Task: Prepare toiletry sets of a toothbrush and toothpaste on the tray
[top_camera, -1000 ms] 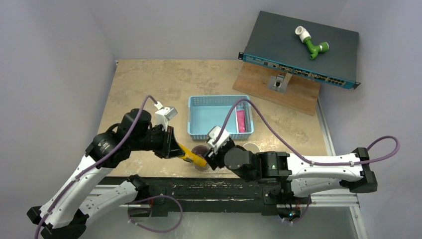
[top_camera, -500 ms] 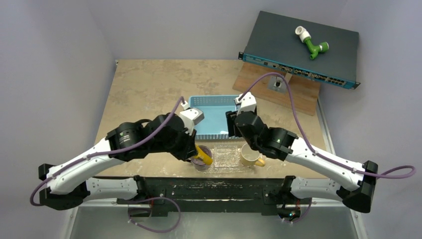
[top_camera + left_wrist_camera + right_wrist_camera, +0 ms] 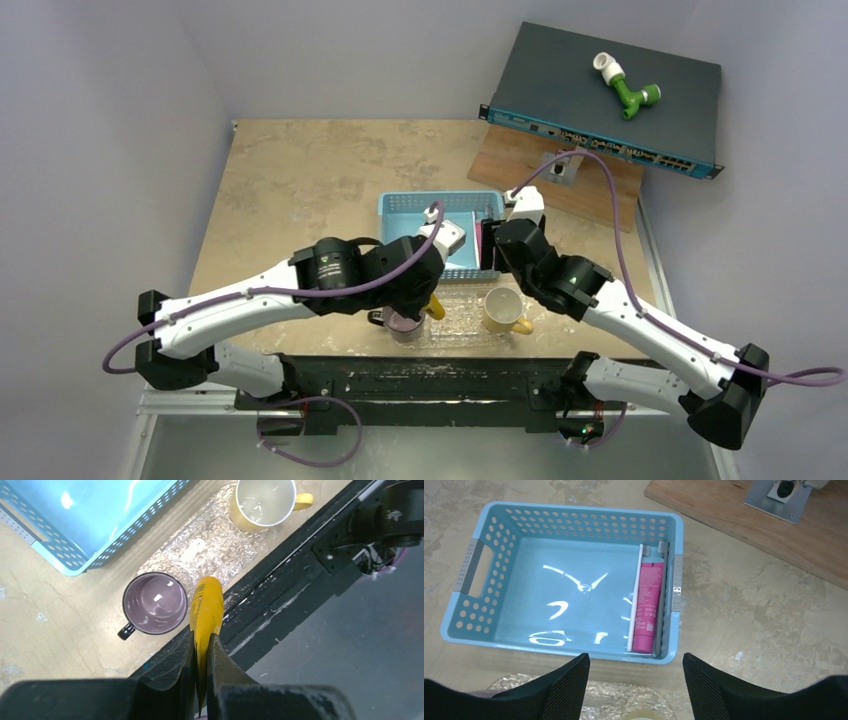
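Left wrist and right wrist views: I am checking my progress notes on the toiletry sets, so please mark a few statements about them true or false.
1. The left end effector is shut on the yellow toothpaste. True.
2. The pink toothpaste lies outside the blue basket. False: it lies inside, along one side wall.
3. A white toothbrush lies right beside the pink toothpaste. True.
4. The right end effector is open and holds nothing. True.
5. The purple mug holds a toothbrush. False: it is empty.
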Tool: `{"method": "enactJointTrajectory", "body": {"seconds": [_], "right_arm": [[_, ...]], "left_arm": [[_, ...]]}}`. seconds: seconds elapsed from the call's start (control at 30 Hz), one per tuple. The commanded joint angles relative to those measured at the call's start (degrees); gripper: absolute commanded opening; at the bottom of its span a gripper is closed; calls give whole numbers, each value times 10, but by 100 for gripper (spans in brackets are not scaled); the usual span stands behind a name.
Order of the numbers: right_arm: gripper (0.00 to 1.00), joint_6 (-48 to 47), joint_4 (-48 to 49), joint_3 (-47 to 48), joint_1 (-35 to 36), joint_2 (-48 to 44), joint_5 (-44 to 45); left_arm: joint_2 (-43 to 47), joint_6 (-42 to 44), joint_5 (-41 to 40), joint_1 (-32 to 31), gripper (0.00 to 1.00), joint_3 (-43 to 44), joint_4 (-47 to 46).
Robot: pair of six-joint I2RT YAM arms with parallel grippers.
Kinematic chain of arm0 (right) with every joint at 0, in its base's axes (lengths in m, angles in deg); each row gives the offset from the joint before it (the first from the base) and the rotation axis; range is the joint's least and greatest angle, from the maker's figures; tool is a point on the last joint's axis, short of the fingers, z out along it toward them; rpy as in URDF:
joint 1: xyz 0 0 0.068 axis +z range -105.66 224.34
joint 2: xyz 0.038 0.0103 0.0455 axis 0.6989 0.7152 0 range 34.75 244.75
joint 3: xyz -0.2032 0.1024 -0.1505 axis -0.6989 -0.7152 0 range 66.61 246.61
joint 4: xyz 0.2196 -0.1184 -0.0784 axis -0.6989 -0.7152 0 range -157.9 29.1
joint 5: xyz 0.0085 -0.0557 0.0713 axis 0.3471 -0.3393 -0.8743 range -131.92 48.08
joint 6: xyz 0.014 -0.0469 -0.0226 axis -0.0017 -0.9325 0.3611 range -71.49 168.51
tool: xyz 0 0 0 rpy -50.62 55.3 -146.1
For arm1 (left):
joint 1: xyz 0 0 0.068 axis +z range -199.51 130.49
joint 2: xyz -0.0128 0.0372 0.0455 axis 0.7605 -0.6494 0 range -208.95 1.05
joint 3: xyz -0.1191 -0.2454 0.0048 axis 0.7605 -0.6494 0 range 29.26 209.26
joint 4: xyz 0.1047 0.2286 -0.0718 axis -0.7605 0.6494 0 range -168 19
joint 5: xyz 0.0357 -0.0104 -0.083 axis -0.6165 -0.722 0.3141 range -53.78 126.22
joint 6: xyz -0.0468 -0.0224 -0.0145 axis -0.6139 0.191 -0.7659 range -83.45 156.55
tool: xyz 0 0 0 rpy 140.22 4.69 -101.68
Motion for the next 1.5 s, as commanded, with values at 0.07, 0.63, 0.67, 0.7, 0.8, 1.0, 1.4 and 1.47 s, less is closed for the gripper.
{"method": "enactJointTrajectory", "body": {"seconds": [0.07, 0.63, 0.67, 0.7, 0.8, 1.0, 1.4, 1.47], "right_arm": [[72, 43, -7, -22, -9, -38, -13], [73, 55, -14, -55, -9, -80, -38], [73, 55, -13, -57, -9, -81, -40], [73, 55, -13, -59, -9, -81, -41], [73, 55, -12, -60, -9, -81, -44], [73, 55, -12, -61, -9, -81, -47], [72, 60, -5, -71, -9, -76, -57], [72, 60, -4, -71, -9, -75, -58]], "left_arm": [[-47, 31, -40, -3, 0, 30, -25], [-131, 46, -34, -2, 0, 54, -57], [-133, 48, -37, -3, 0, 56, -58], [-136, 49, -38, -3, 0, 57, -58], [-139, 55, -37, -2, 0, 56, -66], [-145, 61, -43, 4, 0, 56, -73], [-153, 71, -36, 29, 0, 50, -82], [-156, 71, -32, 32, 0, 49, -83]]}}
